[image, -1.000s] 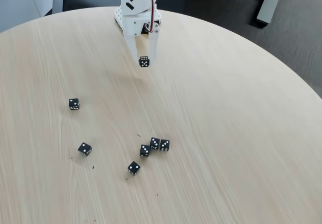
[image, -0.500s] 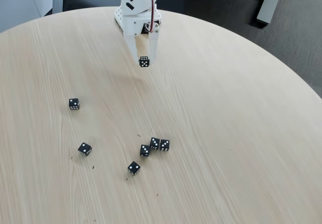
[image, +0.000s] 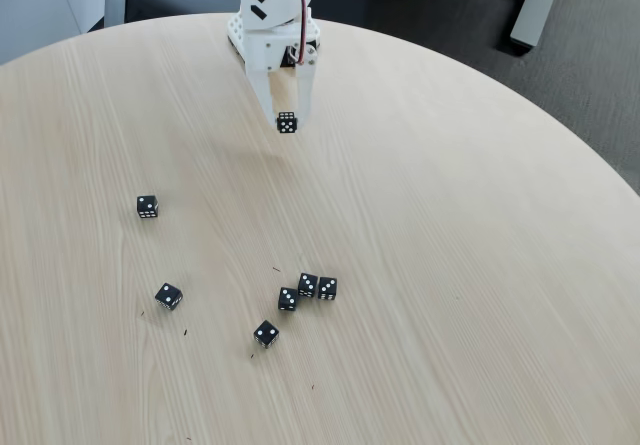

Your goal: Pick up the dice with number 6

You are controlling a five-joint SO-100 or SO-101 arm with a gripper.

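Pale round wooden table (image: 450, 265) with fine grain takes up most of the fixed view, with dark floor beyond its far edge. At the far side of the table the white arm (image: 275, 25) reaches down, and its gripper (image: 287, 122) is clamped on the dice with number 6 (image: 287, 122), holding the small black cube between the two white fingers (image: 261, 93) above the wood, its pips facing the camera. Well below the gripper in the picture, nearer the camera, three black dice (image: 308, 289) sit close together, two of them touching. Another die (image: 265, 334) lies just nearer than that group. Down and to the left of the gripper lie two more dice, one (image: 147, 206) farther out and one (image: 168, 296) closer to the camera.
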